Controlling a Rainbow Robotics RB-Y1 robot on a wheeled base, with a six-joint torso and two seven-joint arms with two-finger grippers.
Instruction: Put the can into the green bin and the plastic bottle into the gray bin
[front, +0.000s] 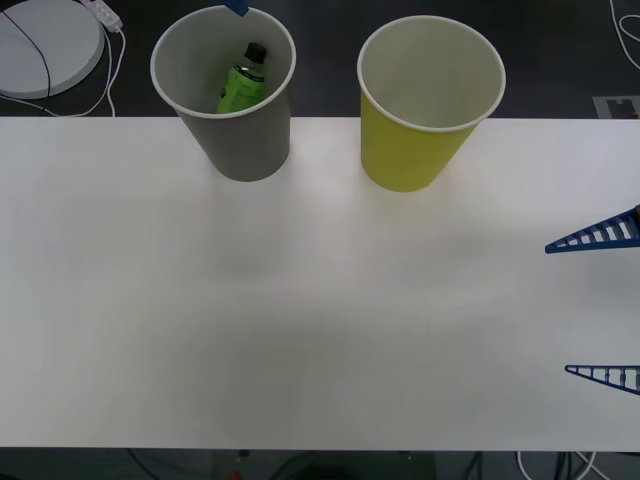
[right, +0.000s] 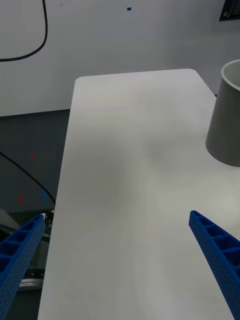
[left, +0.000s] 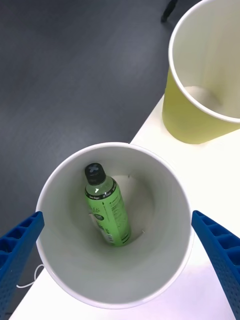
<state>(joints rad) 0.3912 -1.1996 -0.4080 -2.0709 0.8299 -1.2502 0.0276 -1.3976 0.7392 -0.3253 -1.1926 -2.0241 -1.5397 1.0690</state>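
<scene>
The gray bin stands at the table's far edge on the left. Inside it the plastic bottle leans against the wall, black cap up; the left wrist view looks straight down on the plastic bottle in the gray bin. My left gripper hangs open above the bin's mouth, and a blue tip of it shows over the rim. The green bin stands to the right, pale inside. My right gripper is open at the table's right edge. The can is out of view.
The white table stretches wide in front of both bins. A white round device with cables lies on the dark floor behind the table's far left. More cables show at the front right corner.
</scene>
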